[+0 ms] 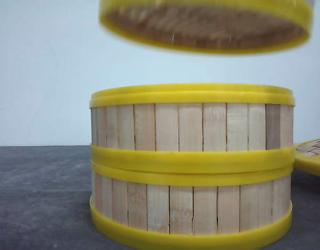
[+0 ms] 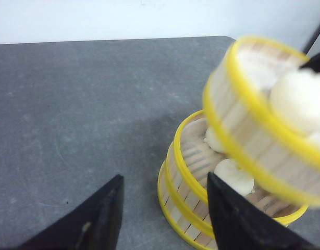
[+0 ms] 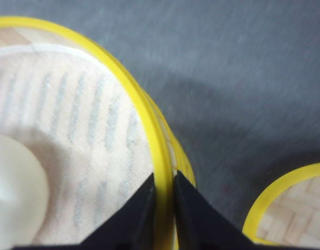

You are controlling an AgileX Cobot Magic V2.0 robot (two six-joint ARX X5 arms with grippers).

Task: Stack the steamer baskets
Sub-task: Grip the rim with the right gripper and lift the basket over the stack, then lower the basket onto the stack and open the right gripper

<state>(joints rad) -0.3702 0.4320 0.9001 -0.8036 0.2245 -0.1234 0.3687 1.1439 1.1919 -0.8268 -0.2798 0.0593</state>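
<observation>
Right gripper (image 3: 164,208) pinches the yellow rim of the third steamer basket (image 1: 207,25), holding it tilted in the air above the two stacked baskets (image 1: 191,166), clear of their top rim. Left gripper (image 2: 162,213) hangs open and empty beside the stack, over bare gray surface (image 2: 87,114). White buns (image 2: 234,176) sit inside. A woven lid (image 1: 312,155) lies just right of the stack.

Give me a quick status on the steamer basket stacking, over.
Right gripper shut on the third basket's rim, basket airborne above the two-basket stack. Left gripper open, empty. Lid sits beside the stack, nothing blocking.
</observation>
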